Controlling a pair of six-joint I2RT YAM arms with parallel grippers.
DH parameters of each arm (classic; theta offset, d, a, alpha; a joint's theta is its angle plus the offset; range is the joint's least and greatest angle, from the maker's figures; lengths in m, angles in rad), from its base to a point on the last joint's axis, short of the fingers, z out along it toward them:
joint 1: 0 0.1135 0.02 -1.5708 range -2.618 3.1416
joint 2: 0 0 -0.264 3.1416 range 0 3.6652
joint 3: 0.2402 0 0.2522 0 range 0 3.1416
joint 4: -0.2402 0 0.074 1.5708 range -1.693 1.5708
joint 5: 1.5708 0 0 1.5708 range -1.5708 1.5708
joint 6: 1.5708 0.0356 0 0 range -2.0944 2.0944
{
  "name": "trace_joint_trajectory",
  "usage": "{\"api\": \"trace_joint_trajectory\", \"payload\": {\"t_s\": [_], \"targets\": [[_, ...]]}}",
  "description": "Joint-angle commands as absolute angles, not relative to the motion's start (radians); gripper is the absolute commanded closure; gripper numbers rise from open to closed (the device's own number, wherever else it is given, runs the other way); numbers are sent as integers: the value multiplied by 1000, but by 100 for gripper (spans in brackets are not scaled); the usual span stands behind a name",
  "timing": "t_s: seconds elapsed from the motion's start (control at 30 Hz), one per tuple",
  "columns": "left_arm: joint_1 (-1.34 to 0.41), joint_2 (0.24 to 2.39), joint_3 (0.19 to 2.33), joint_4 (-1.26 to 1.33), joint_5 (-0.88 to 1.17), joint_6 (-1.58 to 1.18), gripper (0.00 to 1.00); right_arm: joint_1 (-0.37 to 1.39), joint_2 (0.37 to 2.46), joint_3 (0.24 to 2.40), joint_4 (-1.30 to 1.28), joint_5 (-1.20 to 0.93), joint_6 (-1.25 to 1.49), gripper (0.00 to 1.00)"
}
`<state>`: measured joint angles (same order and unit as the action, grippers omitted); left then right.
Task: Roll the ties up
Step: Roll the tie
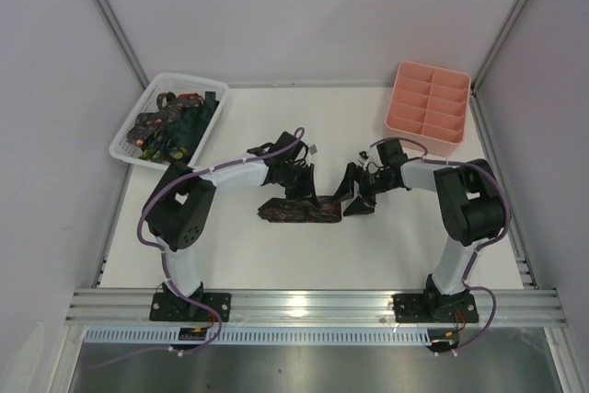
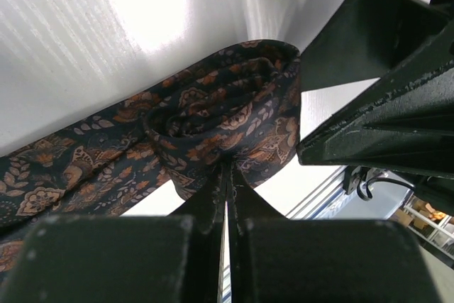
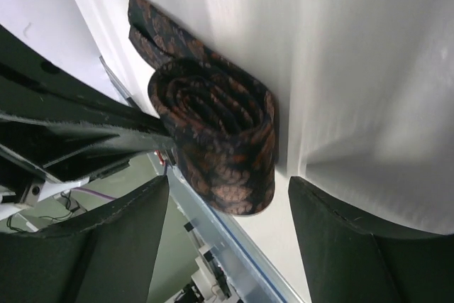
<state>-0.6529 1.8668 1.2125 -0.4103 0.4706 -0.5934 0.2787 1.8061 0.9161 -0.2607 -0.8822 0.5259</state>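
Upper left of the top view: white lattice basket (image 1: 126,148), heaped with tangled dark ties (image 1: 170,126), green-black with small red and yellow flecks. Too small and too jumbled to count or tell apart.

Upper right: pink tray (image 1: 421,141), split into two columns of compartments, only pink floors visible inside.

Middle of the white table (image 1: 230,255): brown tie (image 1: 296,212) lying flat as a dark strip, its coiled part hard to make out from above, partly covered by both wrists. Clearer in the wrist views: a loose spiral of navy-brown fabric with an orange floral pattern (image 2: 213,118), tail running off toward the lower left and cut by the frame edge. Seen end-on from the right wrist (image 3: 220,140), several turns resting on the table, tail trailing to the upper left.

Left gripper (image 2: 227,175): clenched tight, tips against the lower edge of the coil; finger bodies out of focus and filling the bottom of the frame.

Right gripper (image 3: 228,189): released, jaws spread wide on either side of the coil, apart from it.
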Motion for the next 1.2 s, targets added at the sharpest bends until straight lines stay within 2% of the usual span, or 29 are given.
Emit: {"api": "trace_joint_trajectory", "payload": {"t_s": [0.0, 0.23, 0.43, 0.53, 0.6, 0.77, 0.93, 1.03, 1.17], "targets": [[-647, 1862, 1190, -388, 445, -566, 100, 293, 1838, 977, -262, -908, 482, 25], [-629, 1850, 1154, -380, 437, -558, 100, 337, 1899, 1006, -258, -897, 476, 24], [-614, 1848, 1138, -374, 439, -543, 100, 376, 1944, 1051, -264, -885, 482, 28], [-612, 1852, 1138, -373, 437, -540, 100, 379, 1954, 1071, -275, -879, 498, 34], [-612, 1847, 1137, -368, 431, -537, 100, 385, 1959, 1095, -308, -879, 503, 48], [-614, 1796, 1118, -339, 399, -522, 99, 406, 1959, 1135, -399, -841, 531, 69], [-621, 1681, 1042, -278, 309, -503, 87, 451, 1937, 1157, -488, -770, 590, 89], [-632, 1585, 956, -207, 263, -517, 79, 477, 1931, 1164, -534, -712, 620, 90], [-690, 1468, 864, -132, 158, -509, 74, 521, 1933, 1187, -597, -641, 673, 91]]}}
